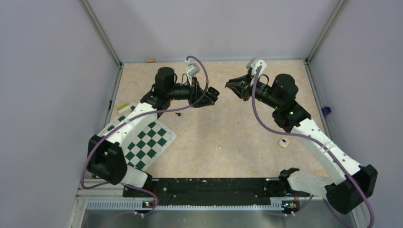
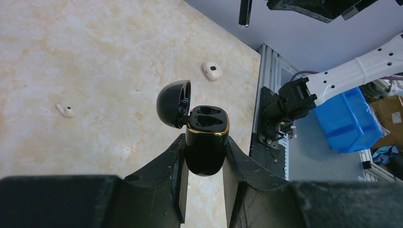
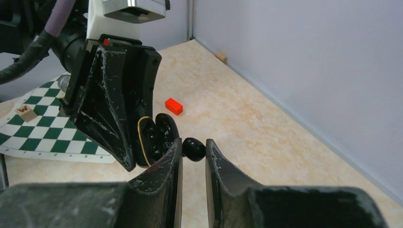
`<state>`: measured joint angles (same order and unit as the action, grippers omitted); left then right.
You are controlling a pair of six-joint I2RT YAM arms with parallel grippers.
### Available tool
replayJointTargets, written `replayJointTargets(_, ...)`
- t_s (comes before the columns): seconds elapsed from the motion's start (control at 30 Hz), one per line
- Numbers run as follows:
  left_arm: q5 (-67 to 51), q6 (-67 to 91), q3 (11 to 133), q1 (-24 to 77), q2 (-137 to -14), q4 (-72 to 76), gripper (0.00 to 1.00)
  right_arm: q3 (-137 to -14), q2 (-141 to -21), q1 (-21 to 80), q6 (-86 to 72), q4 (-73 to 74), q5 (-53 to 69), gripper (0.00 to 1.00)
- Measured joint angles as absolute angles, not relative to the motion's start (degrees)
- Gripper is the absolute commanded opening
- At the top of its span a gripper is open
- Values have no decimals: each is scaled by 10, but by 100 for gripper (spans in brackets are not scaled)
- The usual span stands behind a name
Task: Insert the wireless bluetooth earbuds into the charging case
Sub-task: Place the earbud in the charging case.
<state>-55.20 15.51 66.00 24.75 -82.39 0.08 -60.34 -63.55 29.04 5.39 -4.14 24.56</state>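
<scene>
A glossy black charging case [image 2: 205, 147] with a gold rim sits between the jaws of my left gripper [image 2: 204, 139], which is shut on its body. Its lid [image 2: 173, 103] is swung open, and both sockets look empty. In the right wrist view the same case [image 3: 154, 137] faces my right gripper [image 3: 193, 142], which is shut on one black earbud [image 3: 194, 149]. The earbud hangs just beside the case's open mouth, apart from it. Seen from above, the left gripper [image 1: 211, 93] and the right gripper [image 1: 231, 86] meet above the back middle of the table. A second black earbud lies on the table near the green chequered mat.
A small cream-white case [image 1: 283, 142] lies on the table by the right arm, and a white earbud [image 1: 219, 147] lies near the middle. The green chequered mat [image 1: 147, 142] is at the left. A red block [image 3: 174, 106] lies beyond the grippers. Walls close in the sides and back.
</scene>
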Motion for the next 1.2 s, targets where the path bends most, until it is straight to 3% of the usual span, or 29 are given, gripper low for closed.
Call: replayJointTargets(1.2,-562,183,652,249,-824,35,0,-570,-666,353,72,-69,223,0)
